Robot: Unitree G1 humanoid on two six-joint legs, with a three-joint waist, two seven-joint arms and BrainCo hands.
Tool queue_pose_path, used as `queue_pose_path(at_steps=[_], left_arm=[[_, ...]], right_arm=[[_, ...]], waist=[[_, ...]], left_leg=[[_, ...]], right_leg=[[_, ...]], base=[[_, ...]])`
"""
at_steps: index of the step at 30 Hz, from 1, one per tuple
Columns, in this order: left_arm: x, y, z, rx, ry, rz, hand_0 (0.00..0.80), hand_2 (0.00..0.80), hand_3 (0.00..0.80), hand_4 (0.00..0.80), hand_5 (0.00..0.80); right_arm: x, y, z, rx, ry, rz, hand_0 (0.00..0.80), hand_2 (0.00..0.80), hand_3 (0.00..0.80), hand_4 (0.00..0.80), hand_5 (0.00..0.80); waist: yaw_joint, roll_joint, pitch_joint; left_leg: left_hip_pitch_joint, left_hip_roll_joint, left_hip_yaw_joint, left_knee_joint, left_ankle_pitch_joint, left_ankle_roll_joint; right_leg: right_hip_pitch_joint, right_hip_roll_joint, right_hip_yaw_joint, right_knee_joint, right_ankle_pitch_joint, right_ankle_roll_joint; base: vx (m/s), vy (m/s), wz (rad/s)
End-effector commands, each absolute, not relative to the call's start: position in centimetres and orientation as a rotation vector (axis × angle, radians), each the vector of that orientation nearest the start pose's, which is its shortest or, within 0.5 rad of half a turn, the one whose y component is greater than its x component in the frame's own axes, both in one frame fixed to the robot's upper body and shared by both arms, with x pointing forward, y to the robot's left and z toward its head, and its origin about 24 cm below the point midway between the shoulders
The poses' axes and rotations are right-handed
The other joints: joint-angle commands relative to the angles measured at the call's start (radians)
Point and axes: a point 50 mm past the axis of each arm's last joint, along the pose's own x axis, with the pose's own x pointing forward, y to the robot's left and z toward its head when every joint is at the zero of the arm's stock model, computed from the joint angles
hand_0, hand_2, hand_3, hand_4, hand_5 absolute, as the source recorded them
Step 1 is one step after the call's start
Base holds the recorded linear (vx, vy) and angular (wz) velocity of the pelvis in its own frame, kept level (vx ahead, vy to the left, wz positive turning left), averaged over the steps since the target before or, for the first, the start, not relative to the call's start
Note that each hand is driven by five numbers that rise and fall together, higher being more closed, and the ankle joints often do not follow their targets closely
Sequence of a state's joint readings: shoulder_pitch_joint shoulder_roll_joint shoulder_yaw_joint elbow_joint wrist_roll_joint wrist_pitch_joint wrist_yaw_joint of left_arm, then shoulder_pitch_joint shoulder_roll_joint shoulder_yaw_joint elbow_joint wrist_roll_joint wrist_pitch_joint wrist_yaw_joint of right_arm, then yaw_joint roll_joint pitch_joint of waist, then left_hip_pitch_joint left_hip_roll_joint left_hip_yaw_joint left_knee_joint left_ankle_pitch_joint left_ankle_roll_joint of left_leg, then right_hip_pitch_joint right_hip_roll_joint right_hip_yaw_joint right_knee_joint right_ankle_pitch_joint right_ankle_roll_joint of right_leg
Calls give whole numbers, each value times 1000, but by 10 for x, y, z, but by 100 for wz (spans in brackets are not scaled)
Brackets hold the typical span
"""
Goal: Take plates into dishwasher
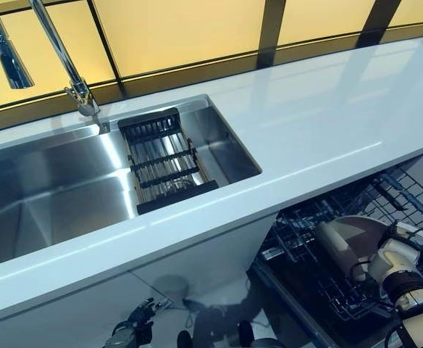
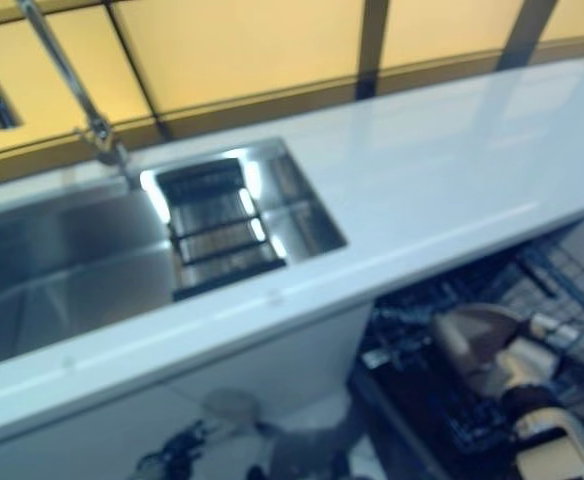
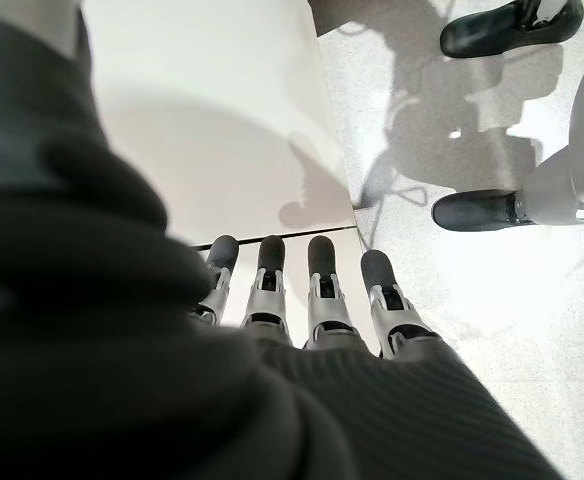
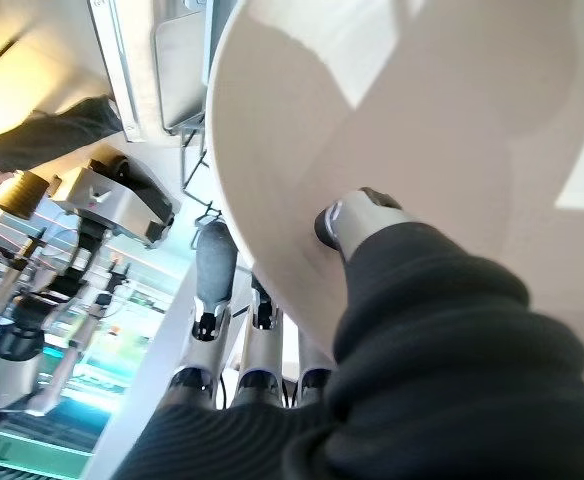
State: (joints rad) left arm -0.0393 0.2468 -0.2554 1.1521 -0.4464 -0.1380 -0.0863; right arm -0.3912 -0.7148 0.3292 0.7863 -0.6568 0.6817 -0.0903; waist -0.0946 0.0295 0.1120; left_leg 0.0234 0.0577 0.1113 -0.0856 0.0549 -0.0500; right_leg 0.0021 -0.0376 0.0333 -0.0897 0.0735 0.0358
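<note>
White plate (image 4: 402, 110) sits pinched in your right robot hand (image 4: 357, 225), apparently just above the dishwasher rack (image 1: 320, 286); seating it remains.

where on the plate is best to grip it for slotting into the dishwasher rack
By its rim. The plate is already held that way: the right hand has its thumb on one face and fingers behind the edge. The plate stands on edge over the rack, so coming from above suits it. The left hand hangs idle.

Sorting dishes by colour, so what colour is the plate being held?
Plain white plate, clearest in the right wrist view.
</note>
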Motion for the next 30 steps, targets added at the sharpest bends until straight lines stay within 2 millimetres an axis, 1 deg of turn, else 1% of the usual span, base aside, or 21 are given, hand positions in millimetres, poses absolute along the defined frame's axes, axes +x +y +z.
queue_pose_path(at_steps=[1, 9, 14, 20, 21, 22, 23, 28, 30], left_arm=[[149, 219, -142, -18, 938, 70, 0, 0, 0, 0, 0], [149, 219, -142, -14, 942, 68, 0, 0, 0, 0, 0], [149, 220, -142, -10, 943, 71, 0, 0, 0, 0, 0], [148, 222, -142, -5, 943, 76, 0, 0, 0, 0, 0], [148, 222, -142, -5, 942, 77, 0, 0, 0, 0, 0], [148, 223, -141, -4, 942, 79, 0, 0, 0, 0, 0], [149, 223, -141, -4, 942, 80, 0, 0, 0, 0, 0], [147, 227, -141, -1, 943, 91, 0, 0, 0, 0, 0], [148, 229, -141, -2, 943, 101, 0, 0, 0, 0, 0]], right_arm=[[267, -363, 34, -1646, 955, -425, 800, 800, 800, 800, 800], [266, -355, 24, -1560, 1011, -329, 800, 800, 800, 800, 800], [267, -350, 23, -1525, 1038, -290, 800, 800, 800, 800, 800], [265, -352, 25, -1491, 1066, -279, 800, 800, 800, 800, 800], [265, -353, 26, -1483, 1061, -284, 775, 775, 775, 775, 775], [267, -354, 28, -1475, 1058, -287, 0, 0, 0, 0, 0], [267, -354, 29, -1469, 1061, -285, 0, 0, 0, 0, 0], [271, -357, 45, -1469, 1048, -277, 0, 0, 0, 0, 0], [273, -360, 59, -1491, 1043, -278, 0, 0, 0, 0, 0]], waist=[[22, -58, -24], [24, -66, -28], [23, -71, -27], [20, -74, -27], [19, -74, -27], [18, -74, -26], [18, -74, -26], [11, -80, -25], [3, -85, -24]], left_leg=[[7, -6, -69, -2, -49, 24], [5, -6, -71, -2, -48, 25], [7, -4, -69, -2, -47, 25], [10, -2, -68, -2, -47, 24], [10, -2, -69, -2, -47, 24], [12, -2, -69, -2, -47, 23], [12, -1, -68, -2, -47, 23], [16, 0, -67, -2, -48, 22], [18, 1, -62, -2, -49, 21]], right_leg=[[-19, -59, 13, 5, 33, 79], [-19, -60, 11, 3, 35, 78], [-18, -59, 14, 3, 35, 76], [-17, -59, 17, 3, 36, 75], [-16, -59, 18, 3, 36, 75], [-15, -59, 18, 3, 35, 75], [-15, -59, 19, 3, 35, 75], [-12, -58, 25, 3, 36, 76], [-13, -56, 31, 4, 37, 76]], base=[[10, -1, 4], [0, 0, 0], [0, 0, 0], [0, 0, 0], [0, 0, 0], [0, 0, 0], [0, 0, 0], [0, 0, 0], [0, 0, 0]])
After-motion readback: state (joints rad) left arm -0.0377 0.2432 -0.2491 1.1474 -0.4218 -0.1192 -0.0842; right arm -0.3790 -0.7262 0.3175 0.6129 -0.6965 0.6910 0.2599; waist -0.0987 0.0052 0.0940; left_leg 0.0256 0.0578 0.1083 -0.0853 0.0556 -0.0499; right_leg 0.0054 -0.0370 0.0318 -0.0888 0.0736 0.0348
